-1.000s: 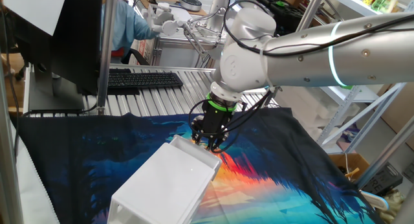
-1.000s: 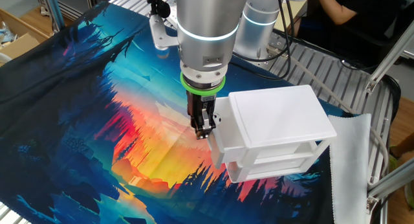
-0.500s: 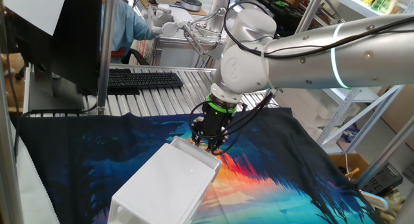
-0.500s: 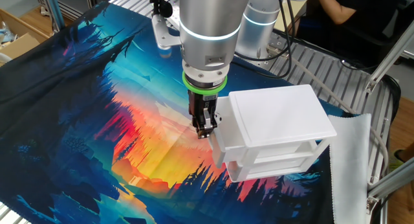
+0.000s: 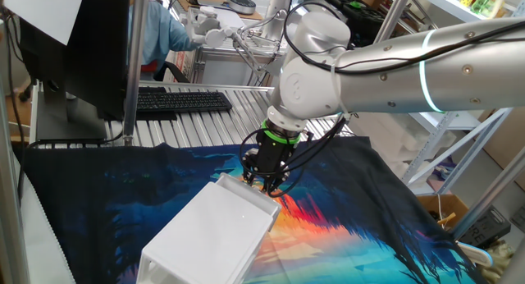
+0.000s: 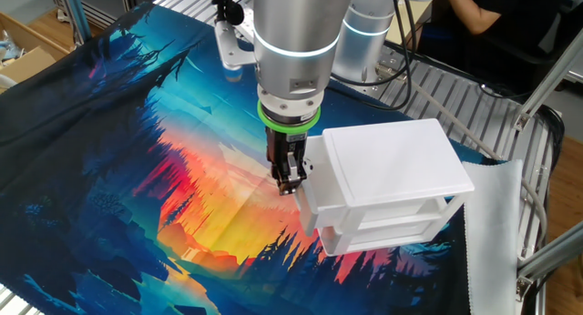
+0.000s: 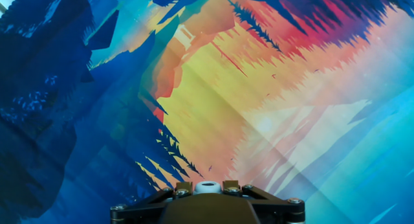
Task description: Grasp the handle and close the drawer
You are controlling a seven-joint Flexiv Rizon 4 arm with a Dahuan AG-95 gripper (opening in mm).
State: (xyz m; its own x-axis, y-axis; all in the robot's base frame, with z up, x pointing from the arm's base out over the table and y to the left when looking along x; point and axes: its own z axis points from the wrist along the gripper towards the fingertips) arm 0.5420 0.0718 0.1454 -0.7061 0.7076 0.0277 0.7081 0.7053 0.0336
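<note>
A white box-shaped cabinet (image 5: 212, 235) stands on the printed cloth; it also shows in the other fixed view (image 6: 392, 165). The drawer's front (image 6: 308, 204) faces my gripper and sits pulled partly out of the cabinet. My gripper (image 6: 290, 180) points down right against that front, and it shows at the cabinet's far end (image 5: 267, 184) in one fixed view. In the hand view my gripper (image 7: 207, 182) is shut on the small white round handle (image 7: 207, 187), which sits between its two jaws. The drawer's inside is partly visible.
The colourful cloth (image 6: 137, 124) covers the table. A keyboard (image 5: 180, 101), a monitor (image 5: 82, 46) and a metal post (image 5: 131, 71) stand behind it. A person (image 5: 160, 29) sits beyond. A cardboard box (image 6: 18, 42) lies off the cloth's edge.
My gripper has edged slightly toward the cabinet, still shut on the handle. Otherwise nothing has moved.
</note>
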